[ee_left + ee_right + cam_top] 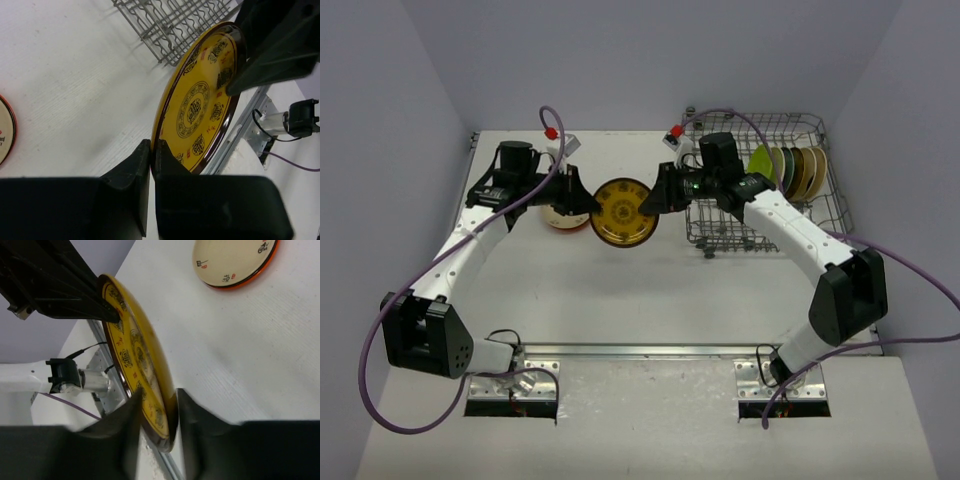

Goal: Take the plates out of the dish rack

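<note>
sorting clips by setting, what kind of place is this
Probably a lab robot test cell rather than a kitchen: a plain white table boxed in by bare pale walls, two robot arms bolted at its near edge, and a wire dish rack holding plates.

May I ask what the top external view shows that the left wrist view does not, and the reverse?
Only the top external view: plates standing in the dish rack, a lime green plate nearest the arms, and both whole arms. Only the left wrist view: the left gripper closed on the rim of the yellow plate, close up. Both: the yellow plate between the arms, the right gripper at its far rim, part of the rack, and a cream plate with an orange-red rim.
</note>
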`<move>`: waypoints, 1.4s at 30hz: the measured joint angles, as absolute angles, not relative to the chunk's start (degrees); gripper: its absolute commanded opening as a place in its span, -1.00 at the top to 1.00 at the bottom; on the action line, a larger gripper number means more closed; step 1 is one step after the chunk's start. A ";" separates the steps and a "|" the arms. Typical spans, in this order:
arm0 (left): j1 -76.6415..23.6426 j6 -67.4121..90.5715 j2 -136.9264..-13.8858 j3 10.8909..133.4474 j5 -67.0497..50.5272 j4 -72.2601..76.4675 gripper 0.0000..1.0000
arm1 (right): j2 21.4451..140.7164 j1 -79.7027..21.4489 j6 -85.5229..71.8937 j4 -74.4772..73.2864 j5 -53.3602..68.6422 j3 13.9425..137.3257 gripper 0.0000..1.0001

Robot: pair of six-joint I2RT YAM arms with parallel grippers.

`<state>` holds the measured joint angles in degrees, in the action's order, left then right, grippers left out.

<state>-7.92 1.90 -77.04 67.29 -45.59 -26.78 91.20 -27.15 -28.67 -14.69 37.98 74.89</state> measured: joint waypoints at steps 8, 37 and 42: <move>-7.26 2.95 -77.11 67.45 -39.81 -27.06 1.00 | 91.13 -27.08 -28.48 -15.79 32.68 76.52 -0.97; 12.84 6.96 -109.07 82.92 -30.16 -33.44 0.97 | 90.89 -13.67 -23.42 -27.14 29.28 79.89 -0.98; 12.84 6.94 -110.46 83.89 -29.33 -33.95 0.76 | 91.56 -13.69 -23.52 -27.18 30.16 80.45 -0.97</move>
